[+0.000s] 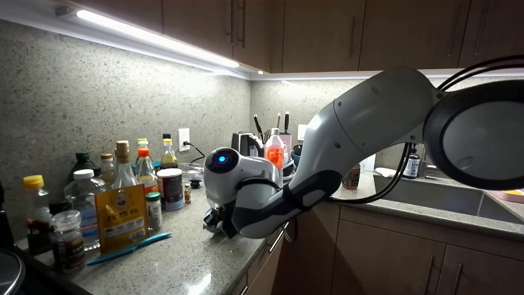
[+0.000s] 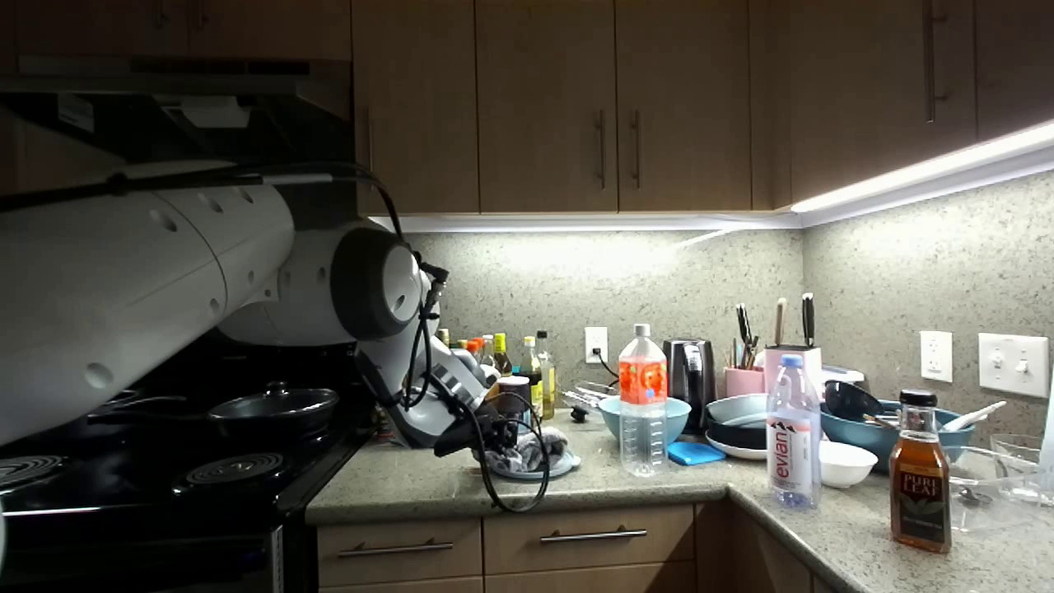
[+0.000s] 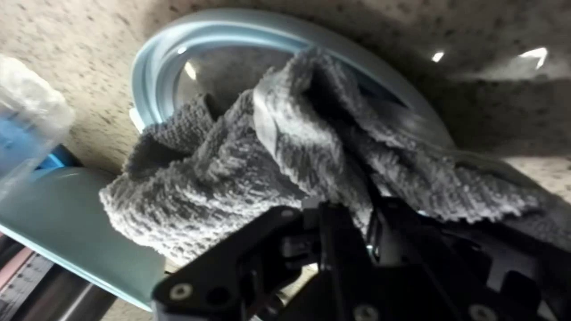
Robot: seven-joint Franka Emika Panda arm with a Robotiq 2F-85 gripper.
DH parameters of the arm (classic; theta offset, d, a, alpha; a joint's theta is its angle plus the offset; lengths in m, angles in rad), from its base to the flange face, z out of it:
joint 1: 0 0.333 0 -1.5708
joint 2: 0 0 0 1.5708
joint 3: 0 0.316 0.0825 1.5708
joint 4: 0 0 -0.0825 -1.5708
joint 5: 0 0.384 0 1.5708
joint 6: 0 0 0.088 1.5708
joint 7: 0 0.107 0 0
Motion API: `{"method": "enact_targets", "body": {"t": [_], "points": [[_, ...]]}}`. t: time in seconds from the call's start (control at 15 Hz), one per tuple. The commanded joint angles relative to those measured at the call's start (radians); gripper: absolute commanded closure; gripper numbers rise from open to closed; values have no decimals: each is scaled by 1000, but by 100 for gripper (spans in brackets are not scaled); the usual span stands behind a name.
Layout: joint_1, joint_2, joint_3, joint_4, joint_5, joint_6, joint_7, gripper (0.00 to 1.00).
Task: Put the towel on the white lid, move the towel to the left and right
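A crumpled grey towel (image 3: pixel 209 178) lies across a round lid (image 3: pixel 149 71) with a pale rim and a see-through middle. In the wrist view the towel covers the lid's near part, and the far rim shows. The towel (image 2: pixel 539 449) and the lid's rim (image 2: pixel 564 468) also show on the counter in an exterior view. My gripper (image 3: pixel 357 211) is shut on a fold of the towel, low over the lid. The gripper (image 2: pixel 486 436) also shows in an exterior view. In an exterior view the gripper (image 1: pixel 217 223) is partly visible under the wrist; towel and lid are hidden there.
Several bottles and jars stand along the wall, with a yellow packet (image 1: pixel 122 219) and a blue tool (image 1: pixel 131 249). A large bottle (image 2: pixel 643 412) and a light-blue bowl (image 2: pixel 677 418) stand beside the lid. The stove (image 2: pixel 239 469) adjoins the counter. A cable (image 2: pixel 539 486) loops near the gripper.
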Motion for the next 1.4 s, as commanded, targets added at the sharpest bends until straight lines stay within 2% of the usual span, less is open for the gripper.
{"method": "enact_targets", "body": {"t": [0.0,0.27,0.33,0.4,0.47,0.53,0.73,0.93,1.13,1.27,1.33], "points": [[-23,-22,54,-62,146,138,-161,97],[-29,-14,92,-103,358,341,-322,97],[-42,-15,130,-126,430,363,-407,97],[-111,-17,248,-142,375,332,-434,97],[-123,-24,283,-161,397,264,-491,97],[-10,-43,121,-154,499,196,-497,97],[93,-48,-50,-124,503,147,-450,97],[201,-34,-214,-109,456,88,-400,97],[278,-16,-321,-96,409,-10,-371,97],[313,-6,-363,-84,369,-90,-362,97],[312,-13,-345,-84,362,-155,-397,97]]}}
